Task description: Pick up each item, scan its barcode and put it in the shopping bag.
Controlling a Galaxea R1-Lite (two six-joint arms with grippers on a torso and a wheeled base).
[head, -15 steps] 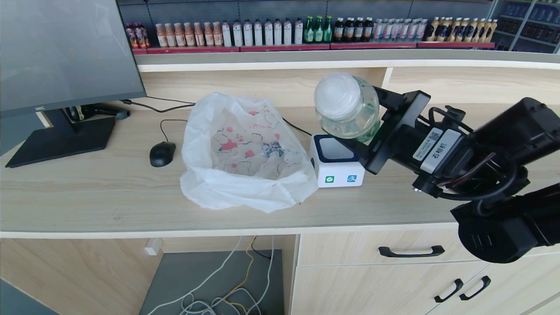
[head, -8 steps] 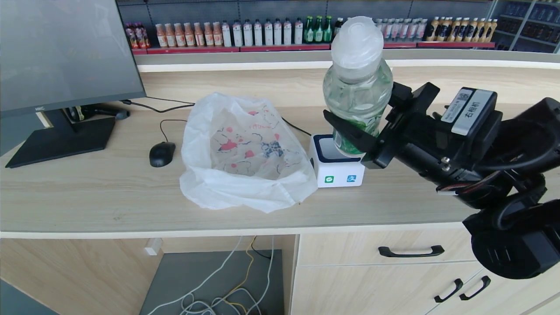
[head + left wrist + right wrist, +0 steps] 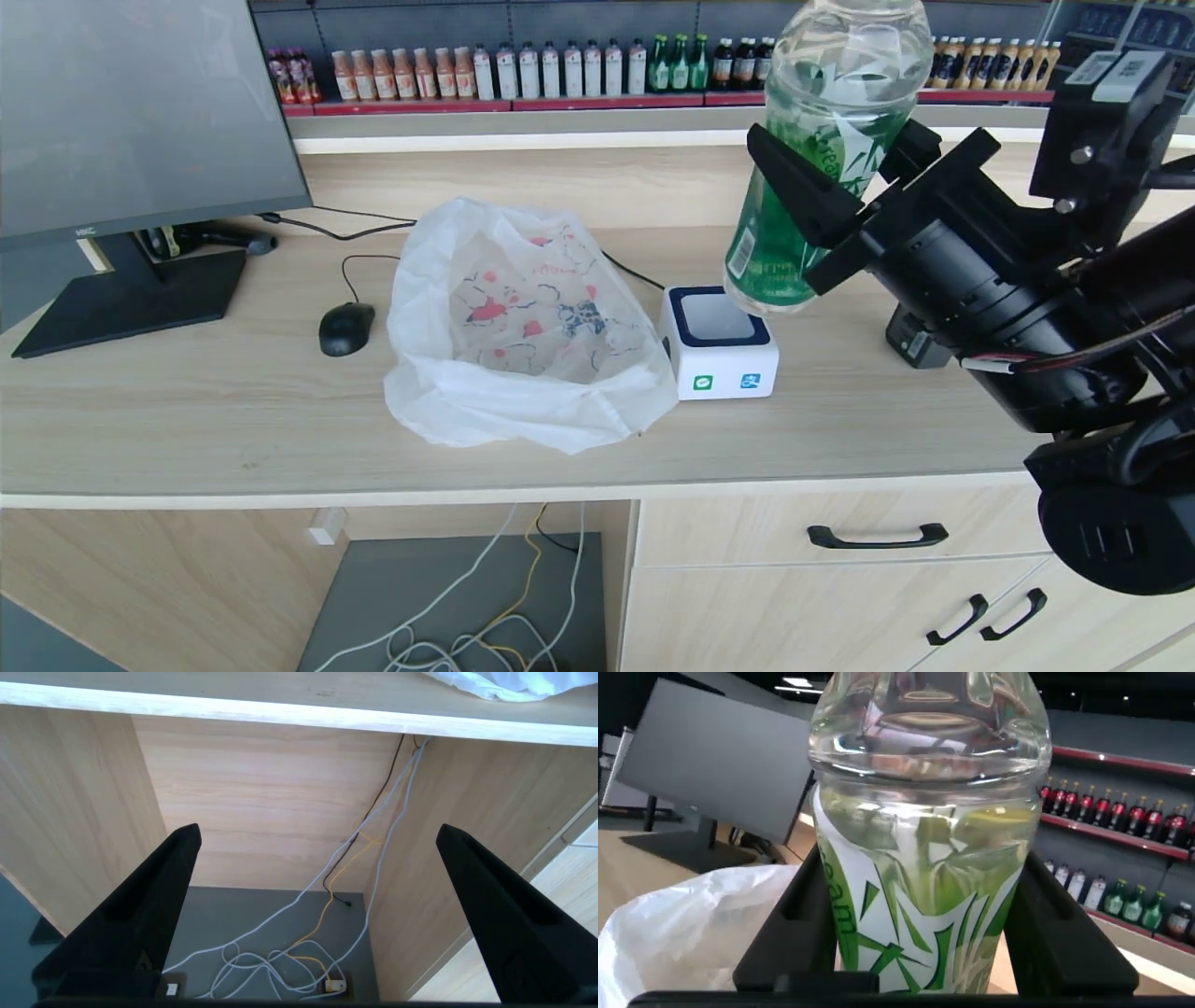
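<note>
A clear bottle (image 3: 822, 159) with a green label stands upright in the air, my right gripper (image 3: 854, 177) shut on its middle. Its base hangs just above the far right corner of the white scanner box (image 3: 719, 359). A barcode shows low on the label, facing the bag side. The white printed shopping bag (image 3: 523, 327) lies open on the counter, touching the scanner's left side. In the right wrist view the bottle (image 3: 924, 859) sits between the dark fingers (image 3: 808, 915). My left gripper (image 3: 318, 833) is open in front of the counter, higher than its top, over loose cables.
A monitor (image 3: 140, 112) stands at the counter's far left, with a black mouse (image 3: 345, 329) between it and the bag. A small black object (image 3: 910, 345) sits right of the scanner. Shelves of bottles (image 3: 597, 70) line the back wall. Drawers (image 3: 878, 537) are under the counter.
My right gripper has lifted the bottle up and to the right and turned it from cap-toward-the-camera to upright. The bag and scanner have stayed put.
</note>
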